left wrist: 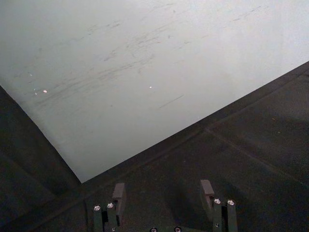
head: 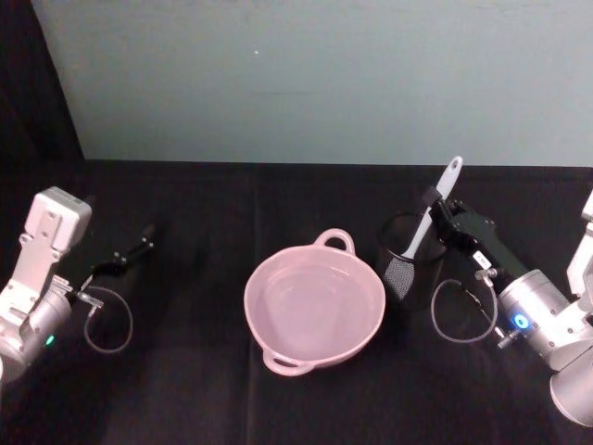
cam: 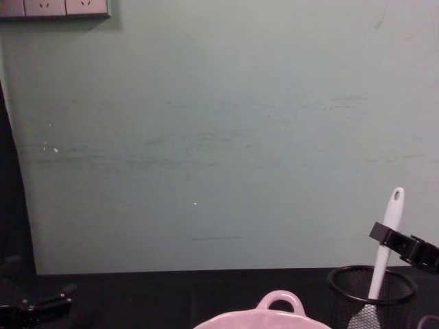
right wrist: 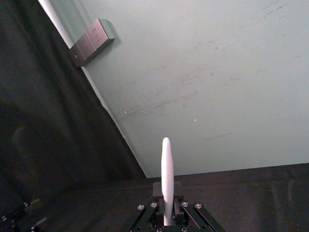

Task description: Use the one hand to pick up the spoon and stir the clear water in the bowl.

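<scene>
- The table [head: 278, 408] is covered in black cloth and runs back to a pale green wall [head: 324, 74]; a strip of white sockets [cam: 55, 7] sits high on that wall, seen from the chest view.
- The bowl [head: 314, 304], pale pink with a small loop handle on its far rim and another on the near rim, stands in the middle of the table with clear water in it.
- The right arm reaches in from the right side, its silver wrist [head: 537, 320] low and its black body angled up toward the cup.
- The right gripper [head: 435, 206] is clenched around the handle of the spoon; in the right wrist view the white handle rises straight out from between its fingers [right wrist: 159, 191].
- The left gripper [head: 137, 250] rests idle on the left of the table, well apart from the bowl; in its own wrist view its fingers [left wrist: 119, 192] stand apart, holding nothing.
- The black wire-mesh cup [head: 410, 264] stands just beside the bowl on its right.
- The spoon [head: 434, 211] is upright and slightly tilted in that cup, its broad head down inside the mesh and its holed handle end sticking well above the rim.
</scene>
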Controlling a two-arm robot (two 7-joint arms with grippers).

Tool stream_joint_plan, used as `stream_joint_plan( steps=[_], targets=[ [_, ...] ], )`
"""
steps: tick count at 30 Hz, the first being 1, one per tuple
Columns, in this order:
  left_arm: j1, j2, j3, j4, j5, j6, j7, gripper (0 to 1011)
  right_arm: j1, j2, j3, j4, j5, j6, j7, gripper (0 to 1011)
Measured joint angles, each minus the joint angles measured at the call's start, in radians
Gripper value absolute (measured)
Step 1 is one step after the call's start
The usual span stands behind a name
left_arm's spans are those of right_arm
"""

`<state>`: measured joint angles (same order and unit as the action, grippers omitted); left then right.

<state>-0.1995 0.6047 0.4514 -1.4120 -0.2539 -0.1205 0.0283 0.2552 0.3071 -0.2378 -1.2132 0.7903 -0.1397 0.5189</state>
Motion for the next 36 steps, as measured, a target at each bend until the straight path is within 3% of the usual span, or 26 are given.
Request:
stream_joint_plan(
  steps=[22, 26, 36],
  targets=[
    [0.0, 0.0, 0.0, 0.0, 0.0, 0.0, 0.0, 1005, 0.002, 0.001, -0.002, 0.005, -0.01, -0.006, 0.002, 121],
    [0.0, 0.0, 0.0, 0.0, 0.0, 0.0, 0.0, 1005, 0.002, 0.001, -0.001, 0.005, -0.01, -0.005, 0.002, 201],
    [0.0, 0.0, 0.0, 0.0, 0.0, 0.0, 0.0, 1005, 0.002, 0.001, -0.001, 0.004, -0.009, -0.004, 0.002, 534]
  ],
)
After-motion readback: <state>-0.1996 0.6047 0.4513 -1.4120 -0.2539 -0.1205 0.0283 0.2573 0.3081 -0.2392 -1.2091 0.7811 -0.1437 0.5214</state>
